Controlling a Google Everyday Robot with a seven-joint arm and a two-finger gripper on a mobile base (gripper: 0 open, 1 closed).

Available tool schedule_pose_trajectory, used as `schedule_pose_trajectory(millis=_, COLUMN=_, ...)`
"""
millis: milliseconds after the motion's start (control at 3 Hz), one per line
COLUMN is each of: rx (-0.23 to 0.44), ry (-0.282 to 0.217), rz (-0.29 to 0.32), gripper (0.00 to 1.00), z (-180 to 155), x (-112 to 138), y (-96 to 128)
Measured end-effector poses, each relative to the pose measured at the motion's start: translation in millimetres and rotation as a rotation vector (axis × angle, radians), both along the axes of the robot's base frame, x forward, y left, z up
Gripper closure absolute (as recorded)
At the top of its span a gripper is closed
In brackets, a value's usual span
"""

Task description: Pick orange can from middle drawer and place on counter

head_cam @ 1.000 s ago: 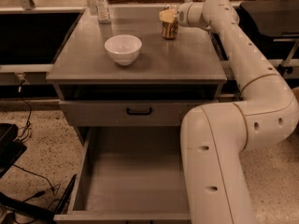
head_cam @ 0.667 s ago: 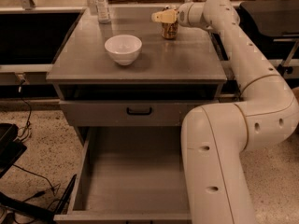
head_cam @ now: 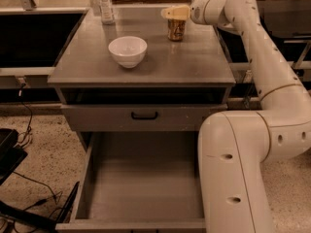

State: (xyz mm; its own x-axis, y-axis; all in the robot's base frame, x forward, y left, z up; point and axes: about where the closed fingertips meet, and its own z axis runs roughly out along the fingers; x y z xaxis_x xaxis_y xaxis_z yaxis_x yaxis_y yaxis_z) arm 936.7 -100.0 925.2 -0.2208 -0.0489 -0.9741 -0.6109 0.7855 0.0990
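Note:
The orange can [head_cam: 176, 29] stands upright on the counter [head_cam: 160, 64], near its back right. My gripper [head_cam: 175, 12] reaches in from the right and sits just over the can's top, open, with the fingers straddling the rim and hiding the can's lid. The middle drawer [head_cam: 141, 188] is pulled out at the bottom of the view and its grey floor is bare.
A white bowl [head_cam: 127, 51] sits at the counter's centre left. A clear plastic bottle [head_cam: 105, 4] stands at the back left. A closed drawer front with a black handle [head_cam: 144, 115] lies under the counter. My arm's large link [head_cam: 238, 174] covers the drawer's right side.
The gripper has risen slightly and shifted a little right over the can. The can stays standing on the counter in the same spot.

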Motion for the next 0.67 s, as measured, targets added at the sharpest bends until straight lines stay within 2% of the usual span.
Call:
schedule_pose_trajectory(millis=333, rx=-0.083, ry=-0.032, rz=0.06, gripper=0.0, z=24.5, x=-29.6, y=-12.8)
schedule_pose_trajectory(millis=667, rx=-0.249, ry=-0.028, rz=0.033, gripper=0.0, z=53.7, x=-63.1, y=-41.1)
